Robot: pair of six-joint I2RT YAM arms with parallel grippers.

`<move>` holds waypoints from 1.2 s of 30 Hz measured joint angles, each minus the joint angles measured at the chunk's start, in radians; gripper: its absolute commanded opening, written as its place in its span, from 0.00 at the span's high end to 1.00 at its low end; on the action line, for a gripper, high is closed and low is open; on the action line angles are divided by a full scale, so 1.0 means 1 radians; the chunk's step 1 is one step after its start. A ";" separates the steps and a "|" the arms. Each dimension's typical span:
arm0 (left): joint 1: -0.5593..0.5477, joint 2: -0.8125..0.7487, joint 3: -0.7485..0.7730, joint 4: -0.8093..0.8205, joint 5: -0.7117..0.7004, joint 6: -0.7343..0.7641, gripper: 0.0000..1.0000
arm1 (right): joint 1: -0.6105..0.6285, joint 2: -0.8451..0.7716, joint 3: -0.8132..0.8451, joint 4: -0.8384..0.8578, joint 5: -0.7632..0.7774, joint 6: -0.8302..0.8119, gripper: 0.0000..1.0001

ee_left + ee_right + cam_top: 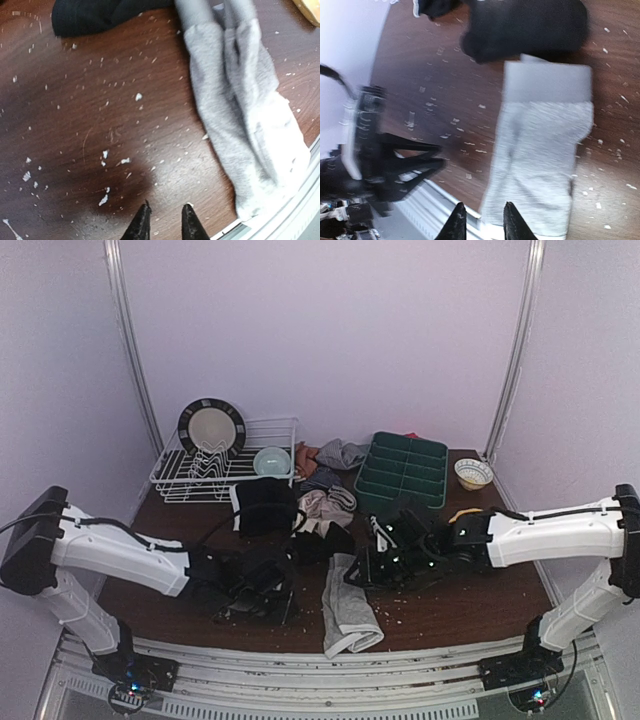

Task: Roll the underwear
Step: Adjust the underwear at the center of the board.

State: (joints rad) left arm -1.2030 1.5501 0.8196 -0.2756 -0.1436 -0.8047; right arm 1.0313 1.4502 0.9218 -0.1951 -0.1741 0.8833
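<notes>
From above, my left pincer (262, 595) hangs low over the bench (480, 605). My right pincer (385, 558) is opposite it. The light grey underwear (350, 612) lies flat between them, running towards the near edge. Beyond both pincers lie black underwear (265, 508) and a beige-pink piece (325, 505). Farther back are a dish rack (225, 465) and a green tray (403, 470).

In my left wrist view, the left pincer (166, 220) is slightly parted and holds nothing; bare wood shows between its tips. The light grey underwear (235, 115) lies ahead and to the right of it, not touching. The black underwear (95, 15) is well ahead, to the left. Pale crumbs (105, 152) dot the wood.

In my right wrist view, the right pincer (482, 222) is also slightly parted and empty. The light grey underwear (540, 150) stretches ahead just to its right, waistband at the far end. Black cloth lies beyond that. My left pincer shows off to the left.
</notes>
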 measured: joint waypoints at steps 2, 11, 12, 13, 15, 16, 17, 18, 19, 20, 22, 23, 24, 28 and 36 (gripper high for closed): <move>0.002 0.000 0.035 -0.023 -0.002 0.013 0.85 | 0.008 0.009 -0.032 -0.003 0.008 -0.022 0.84; 0.009 0.126 0.377 -0.037 0.018 0.119 1.00 | 0.105 0.145 -0.100 0.078 0.014 -0.042 0.86; 0.013 0.157 0.406 -0.036 0.029 0.130 1.00 | 0.108 0.157 -0.105 0.095 0.014 -0.039 0.86; 0.017 0.183 0.426 -0.037 0.037 0.137 1.00 | 0.109 0.169 -0.114 0.114 0.014 -0.037 0.86; 0.034 0.251 0.468 -0.035 0.065 0.151 1.00 | 0.109 0.184 -0.138 0.149 0.014 -0.020 0.86; 0.045 0.284 0.483 -0.038 0.078 0.156 1.00 | 0.109 0.188 -0.152 0.162 0.016 -0.012 0.87; 0.057 0.313 0.495 -0.040 0.085 0.161 1.00 | 0.108 0.188 -0.163 0.180 0.016 -0.009 0.86; 0.069 0.343 0.506 -0.039 0.097 0.166 1.00 | 0.107 0.187 -0.167 0.196 0.017 -0.006 0.87; 0.082 0.373 0.518 -0.040 0.105 0.169 1.00 | 0.110 0.187 -0.176 0.219 0.018 -0.003 0.86; 0.094 0.398 0.526 -0.039 0.114 0.172 1.00 | 0.113 0.187 -0.184 0.235 0.020 0.002 0.86; 0.117 0.439 0.534 -0.039 0.129 0.177 1.00 | 0.119 0.186 -0.195 0.261 0.026 0.007 0.86; 0.127 0.454 0.534 -0.038 0.134 0.178 1.00 | 0.122 0.186 -0.199 0.270 0.033 0.009 0.86; 0.136 0.464 0.534 -0.039 0.139 0.178 1.00 | 0.127 0.186 -0.201 0.275 0.040 0.010 0.85; 0.175 0.488 0.523 -0.026 0.157 0.177 1.00 | 0.149 0.182 -0.202 0.274 0.079 0.007 0.83; 0.188 0.441 0.359 0.161 0.177 0.147 1.00 | 0.179 0.179 -0.201 0.262 0.140 0.007 0.73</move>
State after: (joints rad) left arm -1.0149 1.9907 1.1782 -0.1143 0.0338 -0.6575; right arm 1.2098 1.6295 0.7208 0.0666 -0.0338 0.8906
